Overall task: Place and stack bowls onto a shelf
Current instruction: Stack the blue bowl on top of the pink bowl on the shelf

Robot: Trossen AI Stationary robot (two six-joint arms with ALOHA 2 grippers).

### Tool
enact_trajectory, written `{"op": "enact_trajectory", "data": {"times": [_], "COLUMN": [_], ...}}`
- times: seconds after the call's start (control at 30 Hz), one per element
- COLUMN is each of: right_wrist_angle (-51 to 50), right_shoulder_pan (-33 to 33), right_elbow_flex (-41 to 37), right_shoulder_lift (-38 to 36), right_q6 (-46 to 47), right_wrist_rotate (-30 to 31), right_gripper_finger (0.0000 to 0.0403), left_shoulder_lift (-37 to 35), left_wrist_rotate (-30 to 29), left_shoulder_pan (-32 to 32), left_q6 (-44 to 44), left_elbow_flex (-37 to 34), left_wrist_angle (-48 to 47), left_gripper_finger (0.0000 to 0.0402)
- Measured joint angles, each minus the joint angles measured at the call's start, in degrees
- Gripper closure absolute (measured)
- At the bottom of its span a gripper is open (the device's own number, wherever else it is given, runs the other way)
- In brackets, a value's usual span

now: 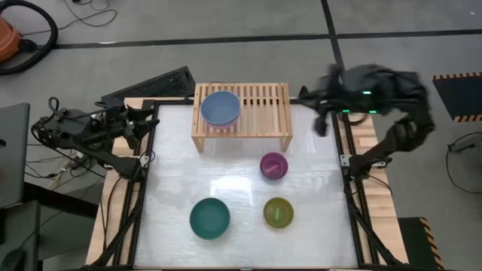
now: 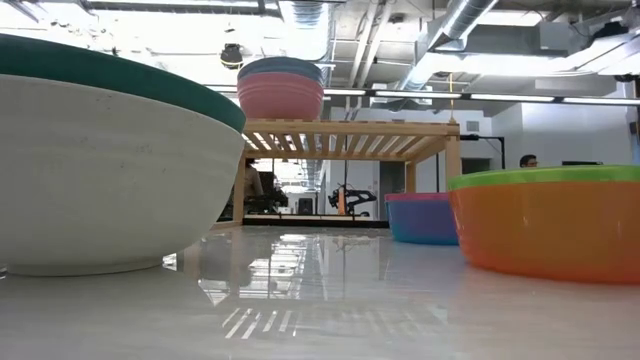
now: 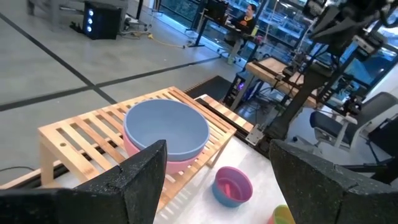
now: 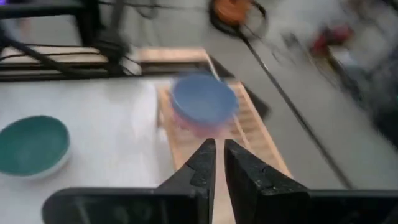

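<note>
The light-wood shelf [image 1: 260, 113] stands at the table's far side. On its left part sits a bowl, blue-grey inside and pink outside [image 2: 282, 98]. A bowl, purple inside and blue outside, rests on the table in front of the shelf. Near the near edge sit a bowl that is teal inside and cream-white outside [image 2: 90, 180], and one that is olive-green inside and orange outside [image 2: 545, 230]. My left gripper [image 3: 217, 144] is open, off the table's far left corner [image 1: 147, 120]. My right gripper [image 4: 219, 142] is shut and holds nothing, in the air beside the shelf's right end [image 1: 320, 113].
A black slatted panel [image 1: 151, 84] lies on the floor behind the table's far left corner. The shelf's right part [image 1: 267, 102] holds nothing. Bare white table [image 1: 181, 162] lies between the shelf and the near bowls. Cables and an orange object lie on the floor.
</note>
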Motion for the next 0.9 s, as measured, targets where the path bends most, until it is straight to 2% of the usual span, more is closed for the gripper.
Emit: {"op": "enact_trajectory", "data": {"times": [0.07, 0.17, 0.3, 0.43, 0.53, 0.63, 0.77, 0.9], "right_wrist_angle": [-1.35, 5.96, 30.89, 60.77, 79.1, 88.86, 98.25, 101.41], "right_shoulder_pan": [1.25, 3.24, 4.79, 3.44, 1.43, -1.58, -5.46, -7.71], "right_elbow_flex": [-5.94, -20.09, -43.11, -60.6, -66.01, -66.28, -66.19, -66.19], "right_shoulder_lift": [-4.37, -11.21, -17.46, -17.74, -13.95, -8.72, -3.01, 0.83], "right_q6": [4.36, 8.28, 7.28, 0.48, -3.41, -4.83, -3.55, -2.19], "right_wrist_rotate": [4.16, 8.05, 8.43, 7.02, 4.85, 0.69, -7.33, -8.61], "right_gripper_finger": [0.0341, 0.0355, 0.0371, 0.0377, 0.0376, 0.0376, 0.0377, 0.0375], "left_shoulder_lift": [-0.02, -0.02, -0.01, -0.02, -0.02, -0.02, -0.02, -0.02], "left_wrist_rotate": [-0.07, -0.13, -1.18, -3.01, -4.07, -4.41, -4.39, -4.39], "left_shoulder_pan": [-0.01, 0.01, -0.01, -0.01, 0.01, -0.01, 0.0, -0.01], "left_q6": [0.15, 0.42, 0.44, 0.46, 0.46, 0.46, 0.46, 0.37], "left_elbow_flex": [0.0, 0.0, 0.0, 0.0, 0.0, 0.0, 0.0, 0.0], "left_wrist_angle": [0.02, 0.0, 0.0, 0.0, -0.02, 0.0, 0.0, -0.02], "left_gripper_finger": [0.0133, 0.0133, 0.0133, 0.0133, 0.0133, 0.0133, 0.0133, 0.0133]}}
